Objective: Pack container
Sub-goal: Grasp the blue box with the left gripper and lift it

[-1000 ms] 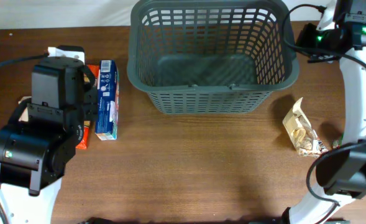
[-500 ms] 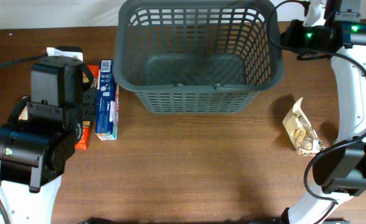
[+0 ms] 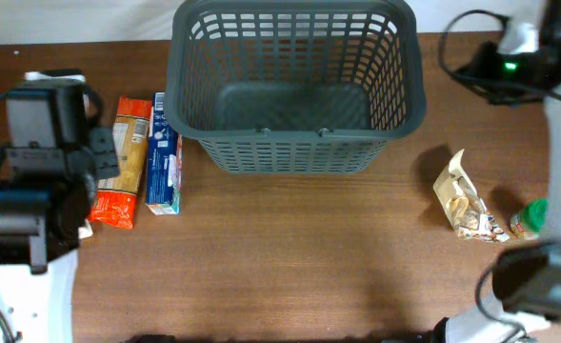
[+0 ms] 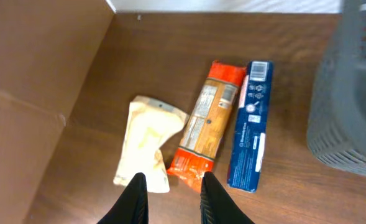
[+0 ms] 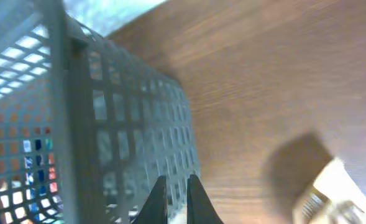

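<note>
Container (image 3: 294,152) shifted left; long axis left-right, mouth up. Right end effector (image 5: 173,199) clenched; left end effector (image 4: 172,199) parted, empty.

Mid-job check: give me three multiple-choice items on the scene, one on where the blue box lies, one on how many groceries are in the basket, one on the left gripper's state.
1. Where is the blue box?
A. in the basket
B. on the table, left of the basket
C. in a gripper

2. How many groceries are in the basket?
A. none
B. one
C. two

3. The left gripper is:
A. shut on a packet
B. open, empty
C. shut on the blue box

Answers:
1 B, it lies just outside the basket's left wall.
2 A, its floor is bare.
3 B, its jaws stand apart with only table between.
</note>
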`<state>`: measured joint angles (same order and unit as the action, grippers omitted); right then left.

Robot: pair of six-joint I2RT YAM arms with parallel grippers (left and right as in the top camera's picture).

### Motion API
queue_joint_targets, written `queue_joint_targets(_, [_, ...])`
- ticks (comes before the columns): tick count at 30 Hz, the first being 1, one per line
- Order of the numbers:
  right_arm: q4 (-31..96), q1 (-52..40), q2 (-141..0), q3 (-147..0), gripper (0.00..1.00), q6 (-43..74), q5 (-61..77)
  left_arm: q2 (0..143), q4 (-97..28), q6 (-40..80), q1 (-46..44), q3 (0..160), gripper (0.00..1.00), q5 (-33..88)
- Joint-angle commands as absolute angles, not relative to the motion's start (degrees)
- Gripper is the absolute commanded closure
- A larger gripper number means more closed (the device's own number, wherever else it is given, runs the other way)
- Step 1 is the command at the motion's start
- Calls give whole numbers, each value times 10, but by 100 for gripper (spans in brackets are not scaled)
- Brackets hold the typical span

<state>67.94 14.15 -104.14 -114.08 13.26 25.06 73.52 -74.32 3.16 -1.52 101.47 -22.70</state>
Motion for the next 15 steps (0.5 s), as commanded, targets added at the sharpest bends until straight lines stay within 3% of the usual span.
queue_joint_targets(1, [701,167,-936,-1145,96,124,209,768,-742,33,42,1014,84,-149])
queue_joint_targets(7, [739,215,-809,-1145,96,125,119,853,-751,-57,96,1014,84,3])
queue_joint_targets(11, [744,253,-735,-1145,96,125,80,917,-762,-103,99,1014,84,42])
queue_joint_targets(12, [744,262,-721,-1145,91,125,65,934,-761,-116,99,1014,83,53])
queue_joint_targets(15, [744,284,-683,-1145,45,125,17,977,-759,-137,99,1014,65,78])
